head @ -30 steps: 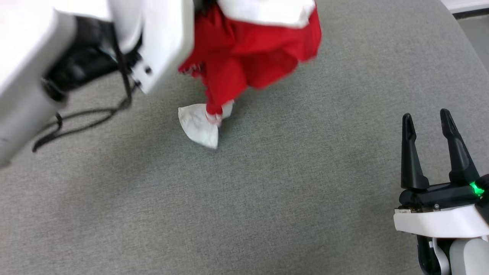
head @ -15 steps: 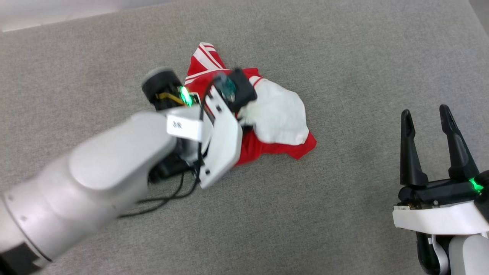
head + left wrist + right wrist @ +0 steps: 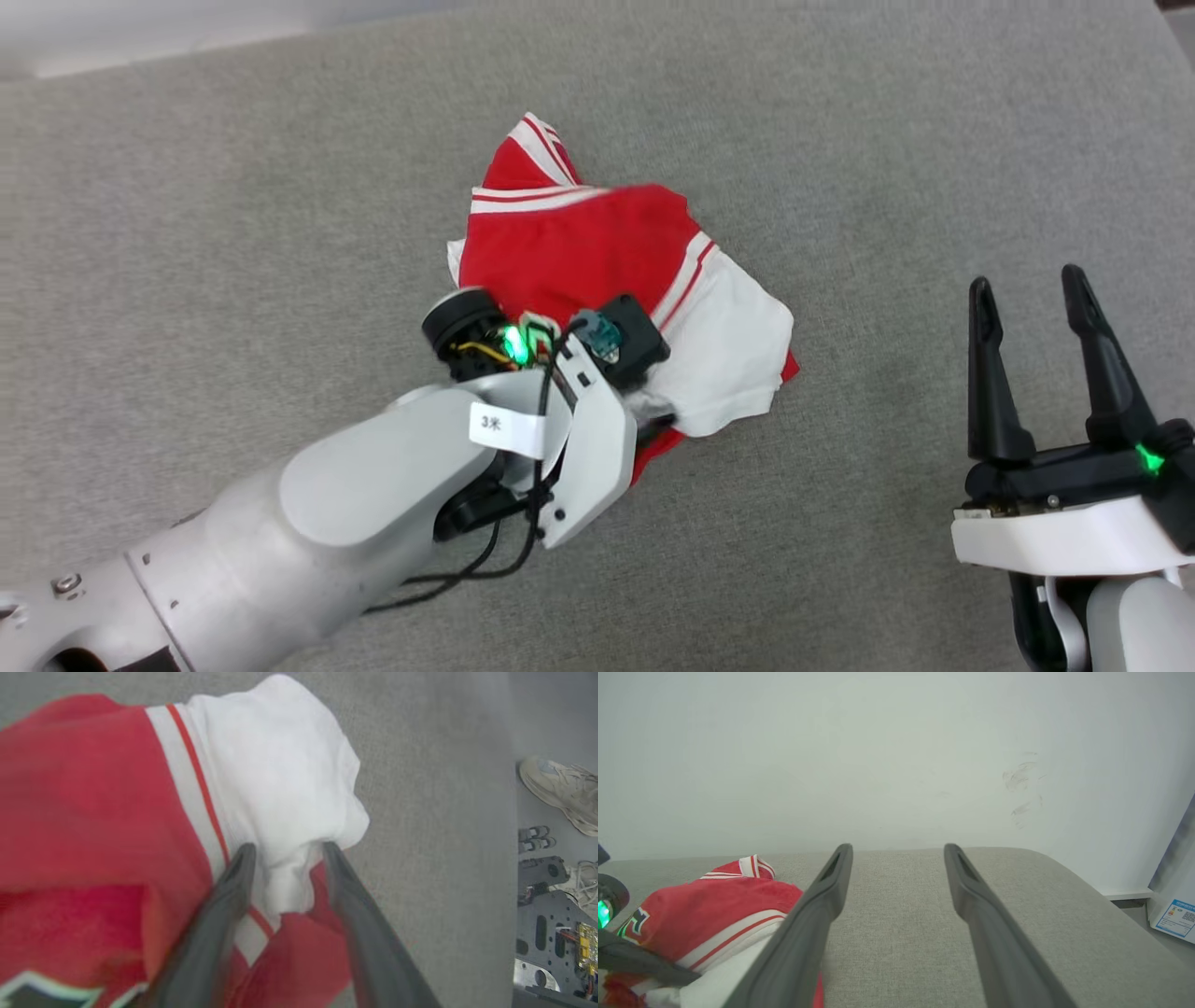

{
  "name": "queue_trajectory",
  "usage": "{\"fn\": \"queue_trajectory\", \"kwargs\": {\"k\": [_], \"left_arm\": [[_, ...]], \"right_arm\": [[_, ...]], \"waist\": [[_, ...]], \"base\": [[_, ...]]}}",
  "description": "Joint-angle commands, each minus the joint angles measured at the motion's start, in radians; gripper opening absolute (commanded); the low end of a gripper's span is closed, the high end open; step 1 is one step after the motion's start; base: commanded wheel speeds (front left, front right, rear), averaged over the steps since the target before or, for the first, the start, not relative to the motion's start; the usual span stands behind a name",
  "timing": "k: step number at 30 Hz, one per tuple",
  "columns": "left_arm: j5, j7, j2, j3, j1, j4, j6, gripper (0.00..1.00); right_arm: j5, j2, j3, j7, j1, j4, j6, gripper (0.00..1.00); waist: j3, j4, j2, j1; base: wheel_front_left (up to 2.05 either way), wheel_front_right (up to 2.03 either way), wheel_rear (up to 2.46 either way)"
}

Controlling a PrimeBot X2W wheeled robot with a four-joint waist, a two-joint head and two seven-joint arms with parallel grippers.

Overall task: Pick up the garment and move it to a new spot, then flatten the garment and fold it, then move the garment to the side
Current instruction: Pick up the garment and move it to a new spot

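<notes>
Left wrist view: left gripper straddles white sleeve of garment, grip I cannot tell; heaped mid cushion, room to flatten; right gripper apart, empty, parked clear

Prob. robotics lab/test rm: gray cloth-covered worktop, bare white wall w/ scuff marks, exposed circuit board on perforated metal base, pale sneaker on floor, labelled box by wall.
</notes>
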Motion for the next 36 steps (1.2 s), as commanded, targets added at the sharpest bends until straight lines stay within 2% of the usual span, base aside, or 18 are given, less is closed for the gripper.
{"fn": "queue_trajectory", "kwargs": {"k": [1, 3, 5, 10, 13, 16, 20, 23, 26, 32, 36], "left_arm": [[0.003, -0.04, -0.007, 0.005, -0.016, 0.006, -0.001, 1.0], [0.013, -0.131, -0.013, 0.038, -0.025, 0.012, 0.004, 1.0], [0.027, -0.219, -0.011, 0.071, -0.017, 0.016, 0.026, 1.0], [0.093, -0.421, 0.021, 0.141, 0.018, -0.002, 0.124, 1.0], [0.139, -0.537, 0.05, 0.188, 0.047, -0.016, 0.217, 1.0], [0.165, -0.602, 0.069, 0.234, 0.1, -0.038, 0.309, 1.0], [0.219, -0.627, 0.1, 0.319, 0.182, -0.069, 0.436, 1.0], [0.288, -0.629, 0.09, 0.407, 0.274, -0.136, 0.529, 1.0], [0.359, -0.628, 0.085, 0.511, 0.379, -0.194, 0.599, 1.0], [0.472, -0.628, 0.036, 0.683, 0.593, -0.274, 0.655, 1.0], [0.536, -0.628, -0.018, 0.799, 0.721, -0.312, 0.649, 1.0]], "right_arm": [[-0.01, 0.002, 0.003, -0.002, 0.011, 0.005, 0.0, 1.0], [-0.013, 0.002, 0.005, -0.002, 0.019, 0.009, 0.0, 1.0], [-0.01, 0.002, 0.004, -0.002, 0.028, 0.009, 0.0, 1.0], [-0.015, 0.002, 0.005, -0.002, 0.052, 0.014, 0.0, 1.0], [-0.018, 0.002, 0.004, -0.002, 0.062, 0.016, 0.0, 1.0], [-0.021, 0.002, 0.004, -0.003, 0.076, 0.018, 0.0, 1.0], [-0.022, 0.002, 0.004, -0.002, 0.085, 0.018, 0.0, 1.0], [-0.024, 0.002, 0.005, -0.002, 0.093, 0.019, 0.0, 1.0], [-0.027, 0.002, 0.007, -0.002, 0.094, 0.019, 0.0, 1.0], [-0.031, 0.002, 0.005, -0.002, 0.1, 0.021, 0.0, 1.0], [-0.031, 0.002, 0.005, -0.002, 0.107, 0.025, 0.0, 1.0]], "waist": [[-0.026, 0.013, 0.0, 0.0], [-0.05, 0.022, 0.0, 0.0], [-0.072, 0.03, 0.0, 0.0], [-0.119, 0.053, 0.0, 0.0], [-0.141, 0.07, 0.0, 0.0], [-0.159, 0.088, 0.0, 0.0], [-0.173, 0.112, 0.0, 0.0], [-0.179, 0.128, 0.0, 0.0], [-0.182, 0.142, 0.0, 0.0], [-0.187, 0.16, 0.0, 0.0], [-0.196, 0.167, 0.0, 0.0]], "base": [[0.0, 0.0, 0.0], [0.0, 0.0, 0.0], [0.0, 0.0, 0.0], [0.0, 0.0, 0.0], [0.0, 0.0, 0.0], [0.0, 0.0, 0.0], [0.0, 0.0, 0.0], [0.0, 0.0, 0.0], [0.0, 0.0, 0.0], [0.0, 0.0, 0.0], [0.0, 0.0, 0.0]]}}
